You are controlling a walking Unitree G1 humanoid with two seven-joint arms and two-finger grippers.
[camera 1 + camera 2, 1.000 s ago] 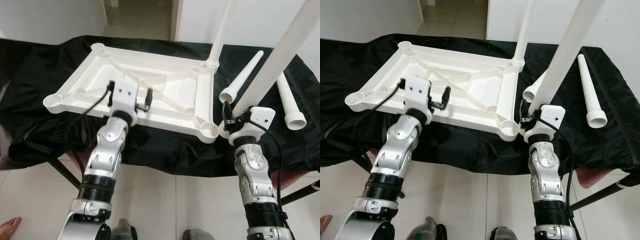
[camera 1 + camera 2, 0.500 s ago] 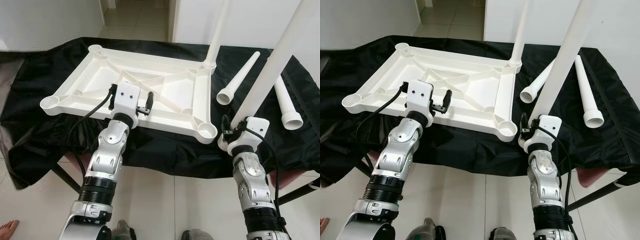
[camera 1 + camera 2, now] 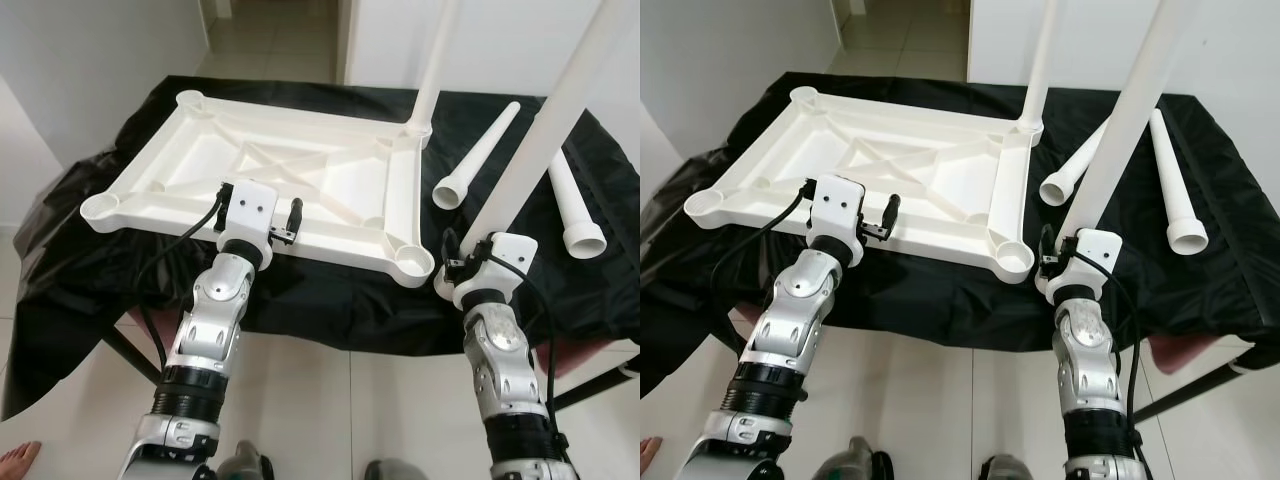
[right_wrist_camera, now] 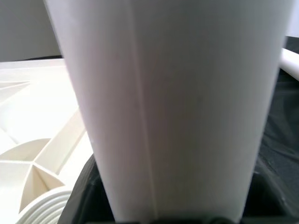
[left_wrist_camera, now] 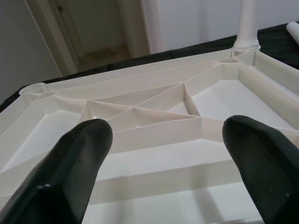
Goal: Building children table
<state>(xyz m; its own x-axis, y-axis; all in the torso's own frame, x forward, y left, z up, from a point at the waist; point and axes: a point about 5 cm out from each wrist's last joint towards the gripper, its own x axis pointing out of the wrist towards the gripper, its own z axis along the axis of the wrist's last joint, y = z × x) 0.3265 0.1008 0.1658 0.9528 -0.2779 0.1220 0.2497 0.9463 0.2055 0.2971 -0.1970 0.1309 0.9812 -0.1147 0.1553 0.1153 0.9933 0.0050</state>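
One leg stands socketed in the upturned tabletop; right end effector grasps a second leg beside the near corner socket; left end effector is released; two legs lie on the worktop.

A black cloth is draped over a stand with dark metal legs. The floor is laid with pale glossy tiles. White walls are seen behind, and a doorway opens between them onto more tiled floor.
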